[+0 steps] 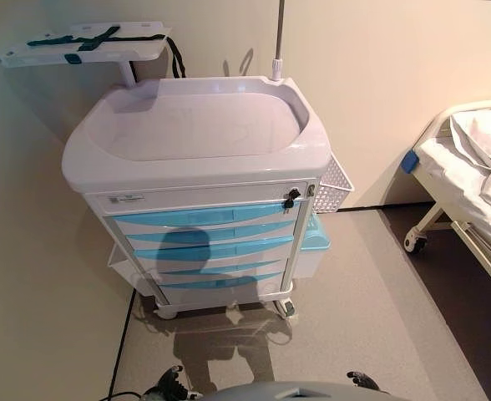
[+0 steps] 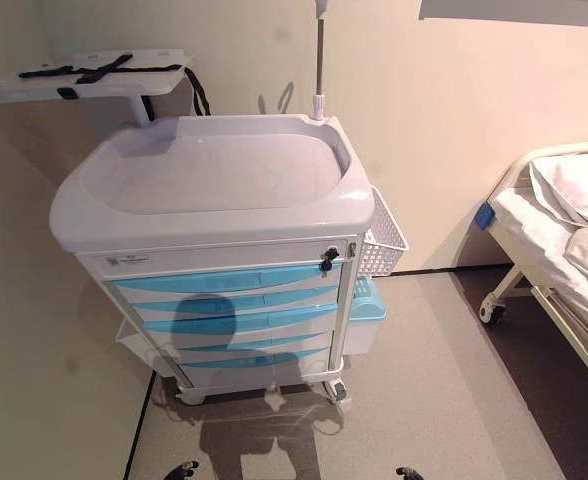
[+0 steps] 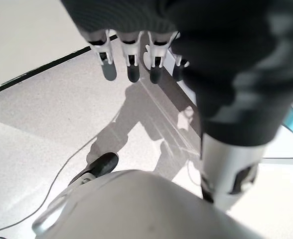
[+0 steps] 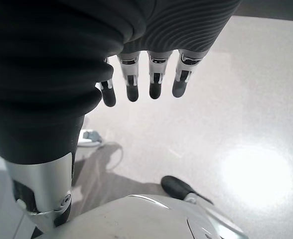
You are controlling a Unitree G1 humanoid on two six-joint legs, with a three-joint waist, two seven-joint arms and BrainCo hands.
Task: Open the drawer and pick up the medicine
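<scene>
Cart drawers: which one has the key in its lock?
The top drawer, the plain white one directly under the cart's tray. Its key sits at the right end; the drawers below have blue fronts and no lock.

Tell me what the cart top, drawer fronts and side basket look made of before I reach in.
Cart top: moulded plastic, smooth and slightly glossy, with soft reflections. Drawer fronts: likely plastic, pale blue with a satin sheen. Side basket: white open mesh, coated wire or plastic; unclear which.

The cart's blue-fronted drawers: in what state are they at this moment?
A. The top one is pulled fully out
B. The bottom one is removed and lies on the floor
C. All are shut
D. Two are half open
C: every blue drawer front sits flush in the cart, and both hands hang low, away from it.
</scene>
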